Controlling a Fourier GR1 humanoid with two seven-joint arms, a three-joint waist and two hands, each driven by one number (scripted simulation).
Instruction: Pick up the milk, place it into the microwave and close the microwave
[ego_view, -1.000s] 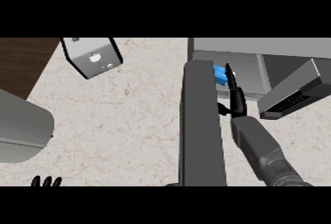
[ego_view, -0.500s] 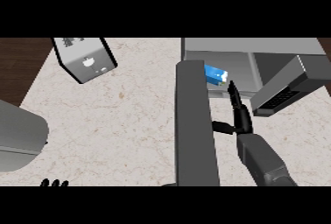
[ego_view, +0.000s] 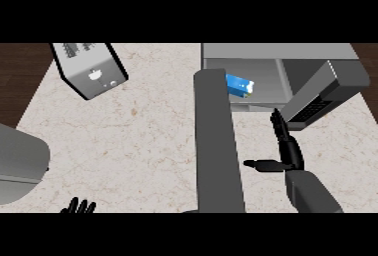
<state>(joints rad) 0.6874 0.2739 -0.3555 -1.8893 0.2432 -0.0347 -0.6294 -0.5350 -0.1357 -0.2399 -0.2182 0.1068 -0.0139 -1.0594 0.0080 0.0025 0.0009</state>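
Placement appears complete: the milk (ego_view: 240, 86), a small blue carton with a white patch, lies tilted inside the microwave (ego_view: 295, 60) at the counter's (ego_view: 133, 130) far right corner, free of either hand. Closing is not yet done, as the microwave door (ego_view: 219, 145) stands swung out toward the counter's near edge. The right hand (ego_view: 284, 142) is empty just outside the opening, fingers straight and thumb out; the left hand (ego_view: 80, 207) rests open at the near edge
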